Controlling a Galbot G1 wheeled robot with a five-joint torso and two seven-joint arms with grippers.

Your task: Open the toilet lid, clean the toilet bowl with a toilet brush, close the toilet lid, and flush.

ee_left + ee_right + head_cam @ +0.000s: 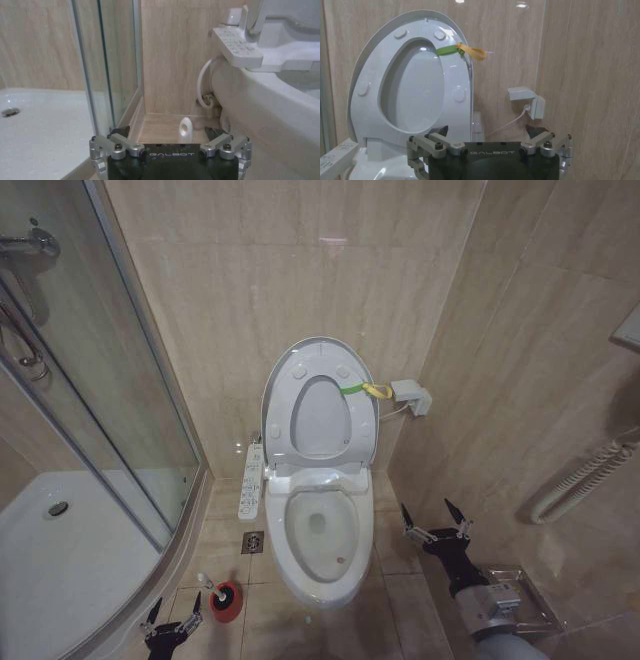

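1. Currently, the toilet lid [352, 358] stands upright against the rear tiled wall, with the seat ring [320, 416] raised against it. A green-and-yellow strap [366, 390] hangs at the lid's rim on the robot's right.
2. The toilet bowl [322, 532] is uncovered; the water hole shows in its bottom.
3. The toilet brush [224, 599] stands on the floor [400, 610] in its red round base, to the robot's left of the bowl and near the shower enclosure [120, 430].
4. The left gripper [172, 620] hangs low, just beside the brush on the robot's left. Its jaws are spread apart and hold nothing. In the left wrist view, the pale brush handle [186, 129] appears between the fingers [118, 132], not touching them.
5. The right gripper [436, 519] hovers to the robot's right of the bowl, apart from it. Its jaws are spread apart and empty. In the right wrist view, it faces the raised lid and a white wall box [527, 99].
6. A control panel [251, 478] sits along the robot's left side of the toilet.
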